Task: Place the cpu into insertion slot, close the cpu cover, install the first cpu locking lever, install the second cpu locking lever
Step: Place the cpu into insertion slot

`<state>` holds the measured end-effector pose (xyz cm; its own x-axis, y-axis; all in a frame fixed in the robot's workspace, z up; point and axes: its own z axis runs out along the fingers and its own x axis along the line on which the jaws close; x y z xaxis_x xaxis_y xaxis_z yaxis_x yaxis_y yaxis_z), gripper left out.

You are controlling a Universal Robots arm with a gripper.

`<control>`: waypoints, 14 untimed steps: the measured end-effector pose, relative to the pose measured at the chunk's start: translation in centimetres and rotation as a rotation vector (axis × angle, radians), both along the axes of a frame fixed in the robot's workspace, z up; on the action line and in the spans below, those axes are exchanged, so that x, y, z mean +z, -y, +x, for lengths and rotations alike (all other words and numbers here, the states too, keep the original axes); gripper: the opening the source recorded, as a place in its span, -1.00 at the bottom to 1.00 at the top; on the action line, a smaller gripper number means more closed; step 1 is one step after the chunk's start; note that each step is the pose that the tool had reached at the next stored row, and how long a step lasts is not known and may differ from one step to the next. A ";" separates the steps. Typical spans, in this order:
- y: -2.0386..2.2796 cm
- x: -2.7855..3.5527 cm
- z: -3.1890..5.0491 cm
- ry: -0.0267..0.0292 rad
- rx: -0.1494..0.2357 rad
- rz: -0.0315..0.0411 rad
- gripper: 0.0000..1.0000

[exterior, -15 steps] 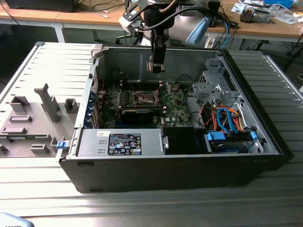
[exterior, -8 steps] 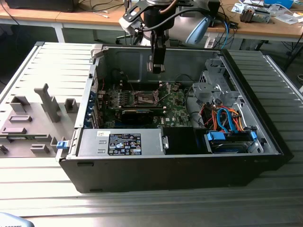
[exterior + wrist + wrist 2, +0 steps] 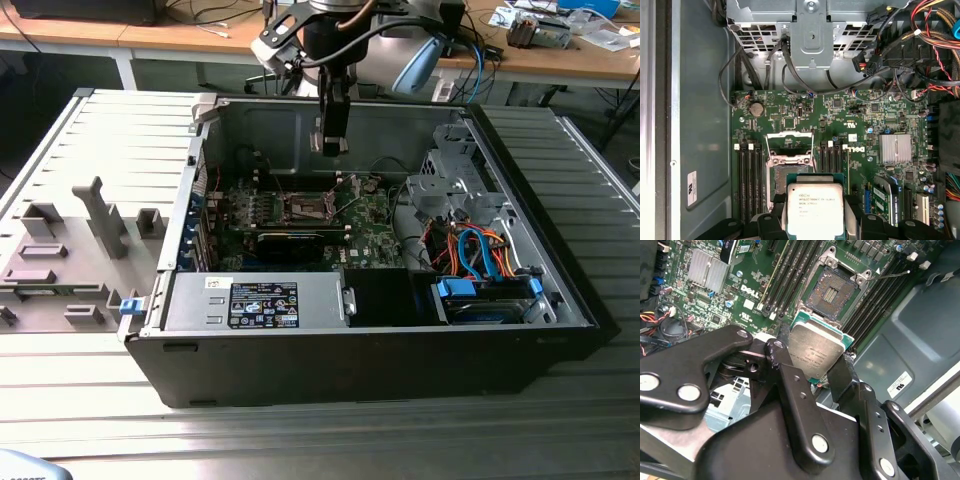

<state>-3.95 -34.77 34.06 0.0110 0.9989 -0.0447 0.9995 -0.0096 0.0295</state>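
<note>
The cpu (image 3: 816, 351) is a flat square chip with a silvery top, and my gripper (image 3: 812, 359) is shut on it by two opposite edges. In the first wrist view the cpu (image 3: 815, 210) hangs above the green board, overlapping one edge of the insertion slot (image 3: 789, 175). The insertion slot (image 3: 832, 290) lies bare, its brownish contact field showing. The cpu cover (image 3: 789, 146) stands swung up off the slot. A thin wire lever (image 3: 890, 274) sticks out beside it. In the exterior view my gripper (image 3: 330, 148) hovers inside the open case, well above the insertion slot (image 3: 303, 207).
Black memory slots (image 3: 751, 180) flank the socket. A long black card (image 3: 290, 240) lies just in front of it, with a power supply (image 3: 255, 300) nearer still. A drive cage (image 3: 455, 180) with orange and blue cables (image 3: 480, 250) fills the exterior view's right.
</note>
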 end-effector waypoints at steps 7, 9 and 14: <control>0.00 -0.16 -0.01 0.0000 0.000 -0.0001 0.09; 0.00 -0.21 -0.02 0.0000 0.000 -0.0001 0.09; 0.00 -0.28 -0.07 0.0000 0.000 -0.0001 0.09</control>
